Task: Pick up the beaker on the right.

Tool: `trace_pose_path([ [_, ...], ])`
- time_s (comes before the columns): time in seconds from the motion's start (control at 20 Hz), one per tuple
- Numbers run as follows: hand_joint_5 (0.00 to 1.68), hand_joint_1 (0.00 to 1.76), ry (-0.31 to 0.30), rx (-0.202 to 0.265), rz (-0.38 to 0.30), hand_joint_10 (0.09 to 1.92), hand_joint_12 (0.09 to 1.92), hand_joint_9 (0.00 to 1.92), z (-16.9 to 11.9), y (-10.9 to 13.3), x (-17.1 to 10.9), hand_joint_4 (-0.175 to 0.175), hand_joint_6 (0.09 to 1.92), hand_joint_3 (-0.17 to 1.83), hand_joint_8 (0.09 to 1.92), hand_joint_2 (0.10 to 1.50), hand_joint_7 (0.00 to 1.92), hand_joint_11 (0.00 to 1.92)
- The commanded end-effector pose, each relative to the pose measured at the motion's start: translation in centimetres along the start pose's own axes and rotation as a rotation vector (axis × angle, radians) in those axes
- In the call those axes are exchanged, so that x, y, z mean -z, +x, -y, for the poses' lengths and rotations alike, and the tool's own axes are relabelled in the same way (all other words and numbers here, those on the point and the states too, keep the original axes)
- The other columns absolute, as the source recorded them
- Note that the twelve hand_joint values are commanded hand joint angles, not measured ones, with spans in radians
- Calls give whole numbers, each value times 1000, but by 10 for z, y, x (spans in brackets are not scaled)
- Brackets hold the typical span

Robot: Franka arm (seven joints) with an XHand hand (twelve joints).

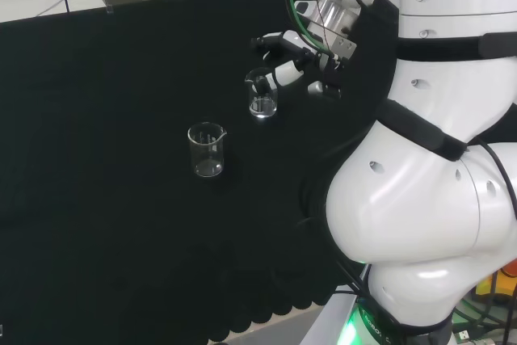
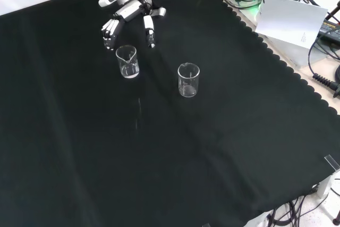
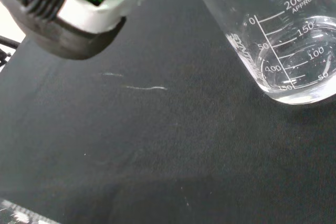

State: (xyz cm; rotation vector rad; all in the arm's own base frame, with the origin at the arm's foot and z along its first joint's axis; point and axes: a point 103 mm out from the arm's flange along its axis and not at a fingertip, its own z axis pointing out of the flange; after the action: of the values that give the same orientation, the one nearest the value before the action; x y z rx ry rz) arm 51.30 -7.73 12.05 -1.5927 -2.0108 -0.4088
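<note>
Two clear glass beakers are seen upright on the black cloth [image 2: 223, 147]. The right beaker [image 1: 261, 93] in the head view stands just beside the hand [image 2: 127, 11] — fingers spread, nothing held. The other beaker [image 1: 207, 150] stands apart.

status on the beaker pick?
Hand open, fingers spread just behind the target beaker, not gripping. Beaker upright on cloth. Second beaker stands apart, not in the way.

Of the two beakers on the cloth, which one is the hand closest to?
The beaker on the right in the head view; the hand is open beside it. The other beaker stands apart, nearer the camera.
</note>
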Motion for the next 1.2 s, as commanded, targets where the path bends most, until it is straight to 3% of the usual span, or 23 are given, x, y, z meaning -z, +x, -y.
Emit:
trace_pose_path([
  [0.05,496,969,-37,12,-35,669,1396,470,-8,-14,-4,-41,87,608,705,546,287,128],
  [0.7,431,957,-23,6,-124,659,1405,305,-16,-40,-17,-40,87,676,678,505,173,23],
  [1.2,549,981,-28,33,-210,656,1388,500,-16,-44,-41,-48,87,690,712,488,377,106],
])
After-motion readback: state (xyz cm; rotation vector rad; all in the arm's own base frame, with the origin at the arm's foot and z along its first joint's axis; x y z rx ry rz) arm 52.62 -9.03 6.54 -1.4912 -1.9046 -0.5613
